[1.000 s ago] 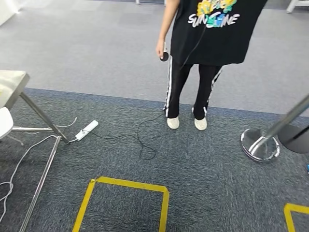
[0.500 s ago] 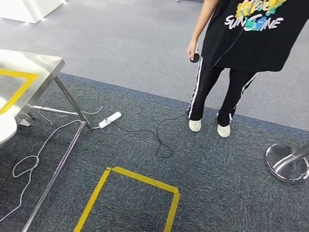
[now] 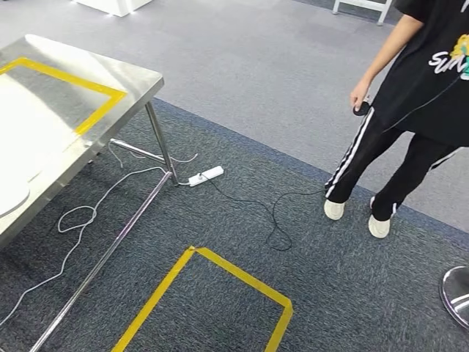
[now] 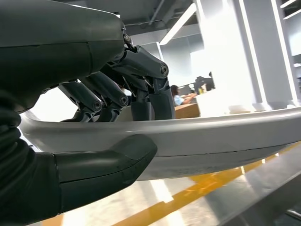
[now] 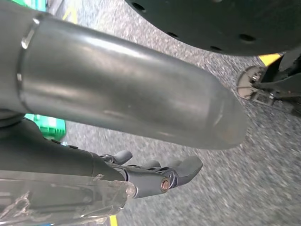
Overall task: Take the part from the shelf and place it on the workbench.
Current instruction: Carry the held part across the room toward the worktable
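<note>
While the head view looks down at blue-grey carpet, the left wrist view has the left hand (image 4: 106, 127) clamped on the part (image 4: 220, 139): a long, smooth silver-grey curved piece running from the hand out across the frame. Dark fingers (image 4: 142, 89) wrap over one face of the part, thick thumb (image 4: 106, 162) presses the opposite face, so the part is pinched between them and sticks out well past the fingertips. Just beside the part on the thumb side sits a shiny steel surface (image 4: 227, 202) with a yellow tape stripe (image 4: 184, 197); can't tell whether part and surface touch. Head view: same steel surface (image 3: 72, 121) at left, yellow tape outline (image 3: 89, 92) on its top, slanted metal legs (image 3: 160, 143), and a white rounded edge (image 3: 14, 198) at the frame's left border that may be the part, not sure. On the floor near the legs: white power strip (image 3: 206, 176), loose white cable (image 3: 83, 220), black cord (image 3: 276, 216) trailing towards a person (image 3: 409, 110) in a black printed T-shirt, striped black trousers and white shoes, who holds a small dark object (image 3: 362, 108) in one hand. Yellow tape square (image 3: 210, 301) on the carpet in the foreground; chrome stand base (image 3: 456, 293) at far right. Right wrist view: right hand (image 5: 156, 172) hangs over the carpet, fingers loosely apart and roughly straight, nothing in them; its dark grey thumb (image 5: 124, 94) crosses that frame.
</note>
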Tool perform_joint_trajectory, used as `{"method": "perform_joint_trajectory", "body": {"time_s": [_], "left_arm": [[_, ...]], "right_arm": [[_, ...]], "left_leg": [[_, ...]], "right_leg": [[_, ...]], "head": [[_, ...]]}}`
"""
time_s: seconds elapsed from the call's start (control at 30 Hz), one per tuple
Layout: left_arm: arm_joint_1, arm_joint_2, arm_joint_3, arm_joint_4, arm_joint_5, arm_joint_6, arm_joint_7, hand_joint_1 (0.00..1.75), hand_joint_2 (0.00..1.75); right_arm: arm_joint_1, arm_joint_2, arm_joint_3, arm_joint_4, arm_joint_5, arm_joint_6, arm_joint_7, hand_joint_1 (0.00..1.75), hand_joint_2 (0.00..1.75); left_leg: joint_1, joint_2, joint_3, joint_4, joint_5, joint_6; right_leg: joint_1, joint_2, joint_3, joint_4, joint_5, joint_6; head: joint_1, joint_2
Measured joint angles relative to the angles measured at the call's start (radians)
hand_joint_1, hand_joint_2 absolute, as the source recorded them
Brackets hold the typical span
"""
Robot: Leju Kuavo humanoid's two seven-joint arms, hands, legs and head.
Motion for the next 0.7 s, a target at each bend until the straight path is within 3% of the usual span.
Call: {"method": "perform_joint_trajectory", "body": {"time_s": [0.07, 0.1, 0.13, 0.17, 0.2, 0.27, 0.33, 0.4, 0.43, 0.5, 0.53, 0.6, 0.63, 0.7], "left_arm": [[-0.001, 0.001, 0.000, 0.000, 0.001, 0.000, 0.001, 1.75, 1.75], [-0.001, 0.002, 0.000, 0.000, 0.002, 0.000, 0.002, 1.75, 1.75], [-0.001, 0.002, -0.001, 0.000, 0.004, 0.000, 0.004, 1.75, 1.75], [0.000, 0.004, -0.001, 0.000, 0.006, -0.001, 0.006, 1.75, 1.75], [0.002, 0.005, -0.001, 0.000, 0.007, -0.001, 0.008, 1.75, 1.75], [0.002, 0.008, 0.000, 0.000, 0.009, -0.001, 0.010, 1.75, 1.75], [-0.003, 0.009, -0.003, 0.000, 0.010, -0.001, 0.011, 1.75, 1.75], [-0.004, 0.005, -0.008, 0.000, 0.010, -0.002, 0.011, 1.75, 1.75], [-0.004, 0.004, -0.011, 0.001, 0.011, -0.002, 0.011, 1.75, 1.75], [-0.004, 0.003, -0.015, 0.001, 0.012, -0.002, 0.012, 1.75, 1.75], [-0.005, 0.003, -0.017, 0.001, 0.013, -0.002, 0.013, 1.75, 1.75], [-0.009, 0.003, -0.021, 0.001, 0.014, -0.001, 0.014, 1.75, 1.75], [-0.009, 0.003, -0.023, 0.001, 0.014, -0.001, 0.014, 1.75, 1.75], [-0.006, 0.003, -0.026, 0.001, 0.015, -0.001, 0.014, 1.75, 1.75]], "right_arm": [[-0.002, -0.001, 0.000, 0.000, 0.000, 0.000, 0.000, 0.00, 0.00], [-0.002, -0.001, 0.000, 0.000, 0.000, 0.000, 0.000, 0.00, 0.00], [-0.002, -0.001, 0.000, 0.000, 0.000, 0.000, 0.000, 0.00, 0.00], [-0.002, -0.001, 0.000, 0.000, 0.000, 0.001, 0.000, 0.00, 0.00], [-0.002, -0.002, 0.000, 0.000, 0.000, 0.001, 0.000, 0.00, 0.00], [-0.003, -0.002, -0.001, 0.000, 0.000, 0.001, -0.001, 0.00, 0.00], [-0.002, -0.003, -0.001, -0.001, 0.000, 0.001, -0.001, 0.00, 0.00], [0.000, -0.003, -0.002, 0.000, 0.000, 0.001, -0.001, 0.00, 0.00], [0.000, -0.003, -0.003, 0.000, 0.000, 0.001, 0.000, 0.00, 0.00], [-0.001, -0.003, -0.004, 0.000, 0.000, 0.001, 0.000, 0.00, 0.00], [-0.002, -0.004, -0.004, -0.001, 0.000, 0.001, 0.000, 0.00, 0.00], [-0.002, -0.006, -0.005, -0.001, 0.000, 0.000, 0.000, 0.00, 0.00], [-0.003, -0.006, -0.005, -0.001, 0.000, 0.000, 0.000, 0.00, 0.00], [-0.005, -0.007, -0.005, -0.001, 0.000, 0.000, 0.000, 0.00, 0.00]], "left_leg": [[0.001, -0.026, -0.003, 0.003, 0.000, -0.008], [0.003, -0.039, -0.007, 0.003, 0.002, -0.014], [0.004, -0.052, -0.011, 0.002, 0.006, -0.021], [0.007, -0.065, -0.015, 0.000, 0.010, -0.027], [0.008, -0.061, -0.018, 0.000, 0.010, -0.032], [0.004, -0.005, -0.039, 0.038, -0.016, -0.041], [0.002, 0.060, -0.096, 0.157, -0.080, -0.048], [0.006, 0.074, -0.150, 0.272, -0.122, -0.054], [0.008, 0.076, -0.153, 0.281, -0.115, -0.056], [0.010, 0.093, -0.100, 0.187, -0.058, -0.060], [0.010, 0.123, -0.059, 0.114, -0.031, -0.063], [0.006, 0.161, -0.006, 0.018, -0.006, -0.057], [0.004, 0.166, 0.001, 0.003, -0.007, -0.050], [0.002, 0.137, -0.001, 0.001, -0.007, -0.033]], "right_leg": [[-0.007, 0.054, 0.057, -0.125, 0.048, -0.001], [-0.009, 0.071, 0.071, -0.153, 0.054, 0.000], [-0.009, 0.072, 0.076, -0.160, 0.051, -0.001], [-0.008, 0.057, 0.079, -0.161, 0.054, -0.004], [-0.008, 0.043, 0.080, -0.164, 0.056, -0.010], [-0.009, 0.015, 0.083, -0.172, 0.060, -0.023], [-0.006, -0.015, 0.083, -0.175, 0.060, -0.031], [-0.005, -0.047, 0.083, -0.175, 0.058, -0.033], [-0.005, -0.062, 0.083, -0.175, 0.057, -0.033], [-0.007, -0.090, 0.086, -0.175, 0.053, -0.028], [-0.005, -0.103, 0.089, -0.174, 0.050, -0.024], [0.002, -0.125, 0.097, -0.173, 0.042, -0.012], [0.005, -0.137, 0.102, -0.175, 0.039, -0.006], [0.005, -0.154, 0.110, -0.179, 0.034, 0.004]], "head": [[0.000, 0.000], [0.000, 0.000], [-0.001, 0.000], [-0.001, 0.000], [-0.002, 0.000], [-0.004, 0.000], [-0.006, 0.000], [-0.007, 0.000], [-0.006, 0.000], [-0.007, 0.000], [-0.007, 0.000], [-0.006, 0.000], [-0.005, 0.000], [-0.003, 0.000]]}}
